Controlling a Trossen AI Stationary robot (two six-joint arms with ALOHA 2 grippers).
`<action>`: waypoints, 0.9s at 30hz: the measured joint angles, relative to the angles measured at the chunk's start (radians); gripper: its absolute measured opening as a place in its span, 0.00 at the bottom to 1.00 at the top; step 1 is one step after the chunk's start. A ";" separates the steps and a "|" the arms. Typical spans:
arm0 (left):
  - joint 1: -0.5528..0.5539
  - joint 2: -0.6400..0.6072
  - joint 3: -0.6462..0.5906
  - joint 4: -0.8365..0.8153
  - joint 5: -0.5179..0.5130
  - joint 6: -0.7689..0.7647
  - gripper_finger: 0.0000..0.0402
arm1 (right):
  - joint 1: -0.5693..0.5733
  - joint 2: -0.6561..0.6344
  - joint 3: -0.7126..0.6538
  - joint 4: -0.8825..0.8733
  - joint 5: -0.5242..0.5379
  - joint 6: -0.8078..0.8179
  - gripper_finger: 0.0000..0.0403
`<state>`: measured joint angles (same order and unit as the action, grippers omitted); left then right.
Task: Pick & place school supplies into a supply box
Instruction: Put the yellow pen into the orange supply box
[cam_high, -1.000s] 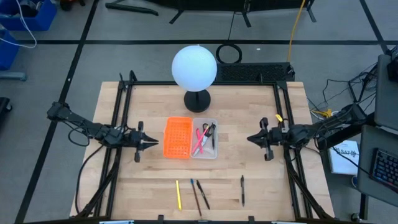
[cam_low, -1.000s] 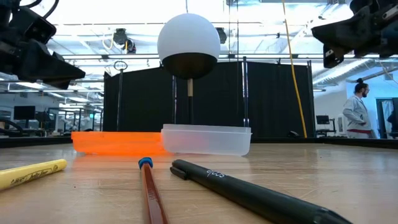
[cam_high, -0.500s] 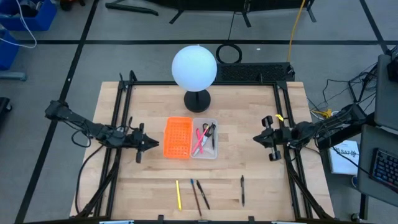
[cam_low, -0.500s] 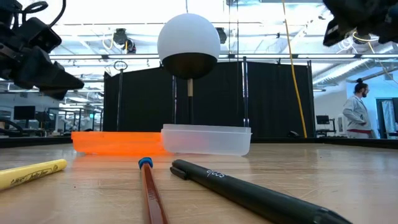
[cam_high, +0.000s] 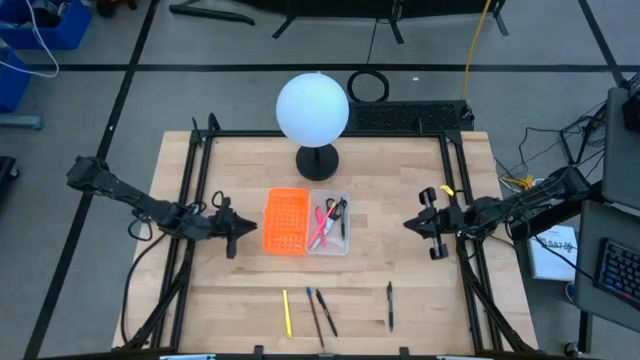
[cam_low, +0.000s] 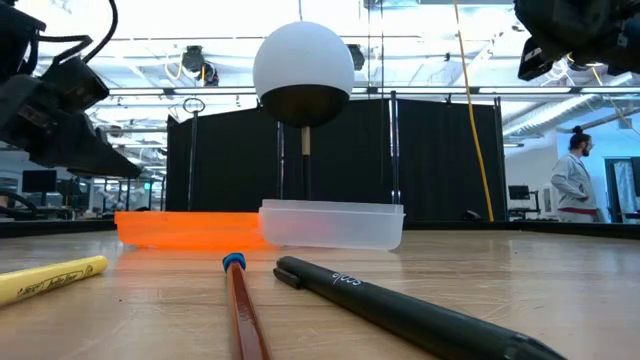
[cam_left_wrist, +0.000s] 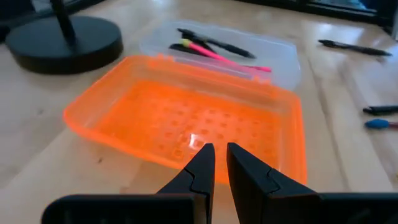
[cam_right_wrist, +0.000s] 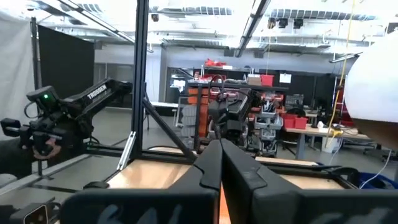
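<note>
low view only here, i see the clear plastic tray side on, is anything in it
Observer: Yes. The clear plastic tray holds a pink pen, black-handled scissors and a dark pen.
Operator: what's left on the table
Observer: Four items near the front edge: a yellow pen, a blue-capped pencil, a black pen, and another black pen apart.
Operator: where's the left gripper
Observer: The left gripper hangs beside the orange perforated tray, fingers nearly closed, holding nothing.

Wooden tabletop (cam_low: 560, 290). Clear supply box (cam_low: 332, 224) mid-distance, touching an orange tray (cam_low: 190, 227) beside it. White globe lamp (cam_low: 303, 63) behind both. Foreground: yellow pen (cam_low: 50, 278), blue-tipped pencil (cam_low: 243, 312), black pen (cam_low: 400, 312). Person (cam_low: 573, 182) stands far back.
</note>
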<state>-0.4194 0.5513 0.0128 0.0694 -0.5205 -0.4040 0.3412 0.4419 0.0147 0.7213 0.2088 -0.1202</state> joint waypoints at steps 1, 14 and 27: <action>0.000 0.009 0.000 0.003 0.000 -0.021 0.12 | 0.000 0.000 0.000 0.004 0.000 0.000 0.00; -0.037 0.211 0.349 0.048 0.225 0.074 0.12 | 0.000 0.000 0.000 0.126 0.053 -0.115 0.00; -0.098 0.926 0.978 -0.301 0.172 0.322 0.12 | 0.000 0.000 0.000 0.162 0.265 -0.118 0.00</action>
<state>-0.5177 1.4774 0.9909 -0.2320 -0.3482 -0.0824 0.3408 0.4419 0.0147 0.8829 0.4736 -0.2384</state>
